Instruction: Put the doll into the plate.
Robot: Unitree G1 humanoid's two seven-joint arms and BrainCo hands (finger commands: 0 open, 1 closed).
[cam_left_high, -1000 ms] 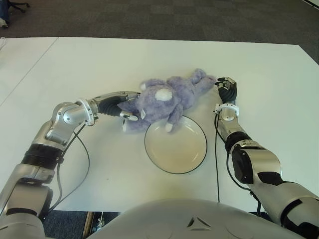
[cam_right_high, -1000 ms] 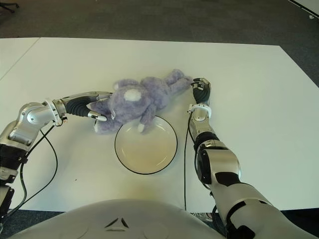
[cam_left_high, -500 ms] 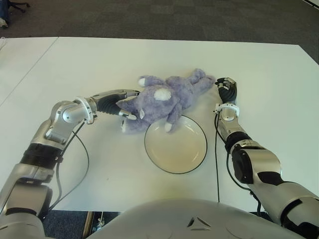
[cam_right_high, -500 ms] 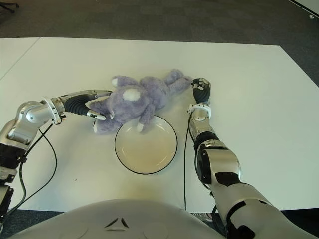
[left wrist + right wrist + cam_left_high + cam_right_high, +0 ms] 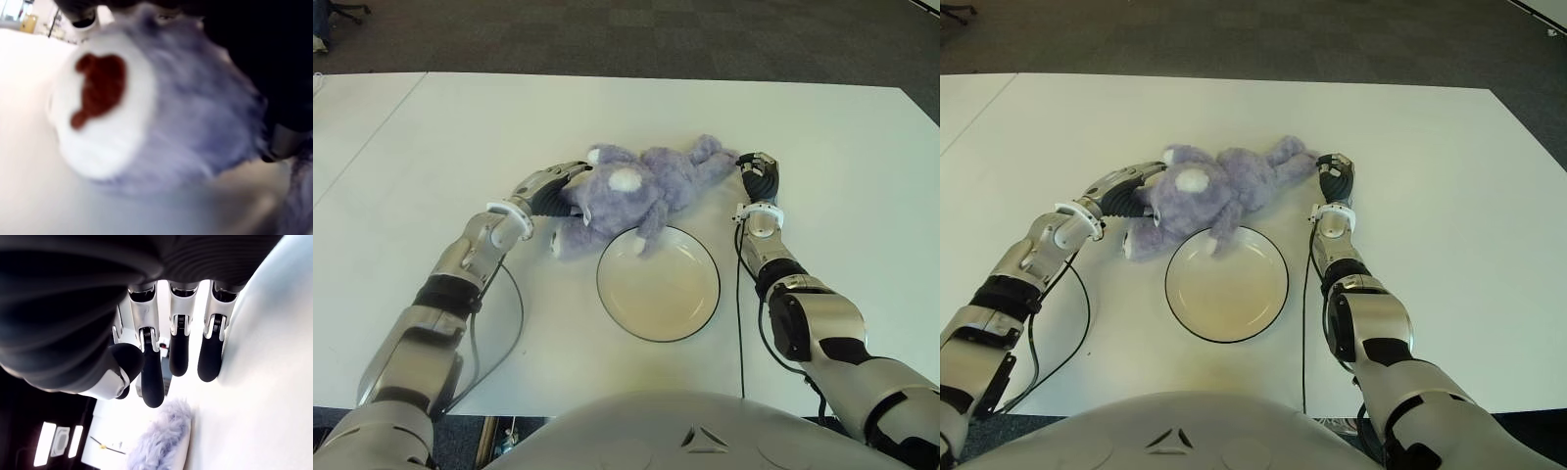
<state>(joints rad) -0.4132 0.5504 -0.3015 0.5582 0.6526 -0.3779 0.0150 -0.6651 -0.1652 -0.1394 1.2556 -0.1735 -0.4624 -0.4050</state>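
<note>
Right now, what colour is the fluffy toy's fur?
The fluffy plush doll is lavender-purple with white patches, clearest in the left eye view.

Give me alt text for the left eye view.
The left hand grips a purple doll lying on the white table, partly over the rim of an empty plate. The right hand shows beside the doll's ears, holding nothing.

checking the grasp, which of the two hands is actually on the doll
The left hand: its fingers press into the leg end of the purple doll. The right hand shows just beyond the doll's head end, fingers loose, holding nothing.
</note>
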